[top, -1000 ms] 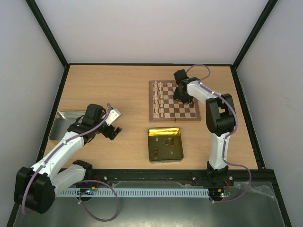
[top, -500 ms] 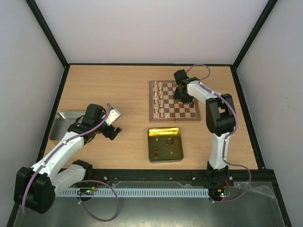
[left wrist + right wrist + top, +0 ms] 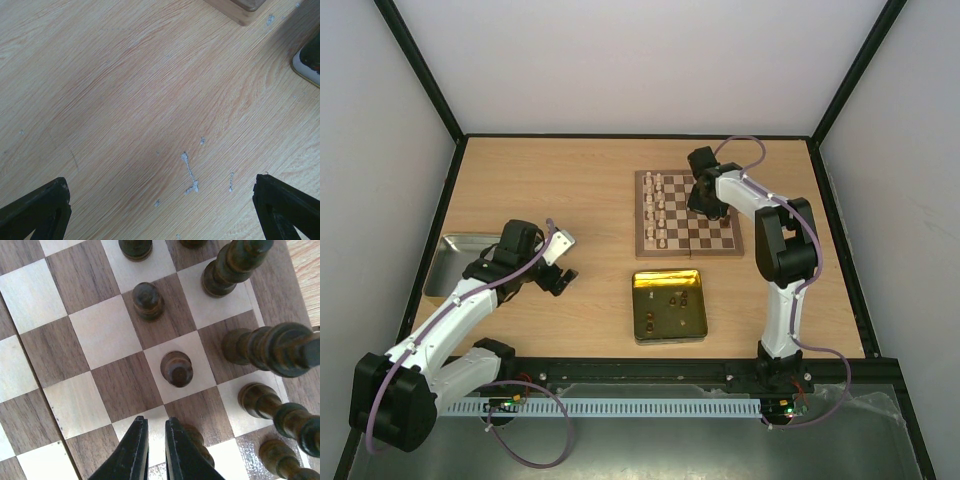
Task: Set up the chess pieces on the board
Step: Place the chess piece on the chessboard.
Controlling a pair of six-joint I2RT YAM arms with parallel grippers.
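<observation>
Chessboard (image 3: 689, 213) lies flat on the table (image 3: 550, 180), at about 1 o'clock from table centre. Pale chess pieces (image 3: 657, 210) stand in two files along its 9 o'clock side.

The right arm reaches over the middle of the board. Right gripper (image 3: 154, 421) points down at the squares. Its jaws are pinched almost together, only a sliver between them, and nothing is seen in the gap. I cannot tell whether the tips touch the board.

In the right wrist view:
- One dark pawn (image 3: 176, 368) stands on a cream square at 12 to 1 o'clock from the tips, apart from them.
- Second dark pawn (image 3: 147, 300) stands on a dark square farther toward 12 o'clock.
- Another dark piece (image 3: 199, 439) sits just beside the right-hand finger at 3 o'clock, partly hidden by it. Contact cannot be told.
- Taller dark pieces (image 3: 270, 347) line the board edge from 1 to 4 o'clock.

Gold tin (image 3: 690, 327) sits at 6 o'clock of the board, near it but apart. A few loose dark pieces (image 3: 675, 298) lie inside. Grey metal tray (image 3: 438, 268) is at the table's 9 o'clock edge.

Left gripper (image 3: 160, 178) hangs between tray and tin. Its fingertips (image 3: 45, 210) are spread wide over bare table, holding nothing.
</observation>
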